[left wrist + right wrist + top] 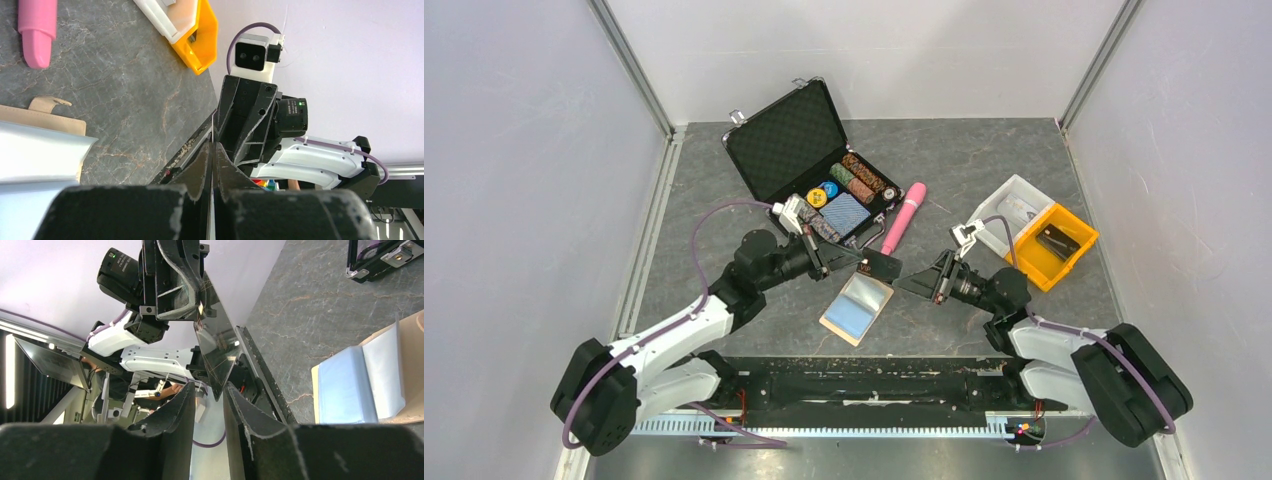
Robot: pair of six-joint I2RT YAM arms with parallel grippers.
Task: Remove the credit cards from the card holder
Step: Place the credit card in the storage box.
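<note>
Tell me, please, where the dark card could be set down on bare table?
Bare grey stone lies between the pink plastic tube and the white and yellow bins, and left of the open black chip case. It is crowded mid-table: the left claw holds the dark card near the tan flat card holder, facing the right claw.

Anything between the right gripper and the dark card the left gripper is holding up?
Nothing visible. The dark card, pinched in the left gripper, hangs in open air just ahead of the right gripper, whose jaws are open.
</note>
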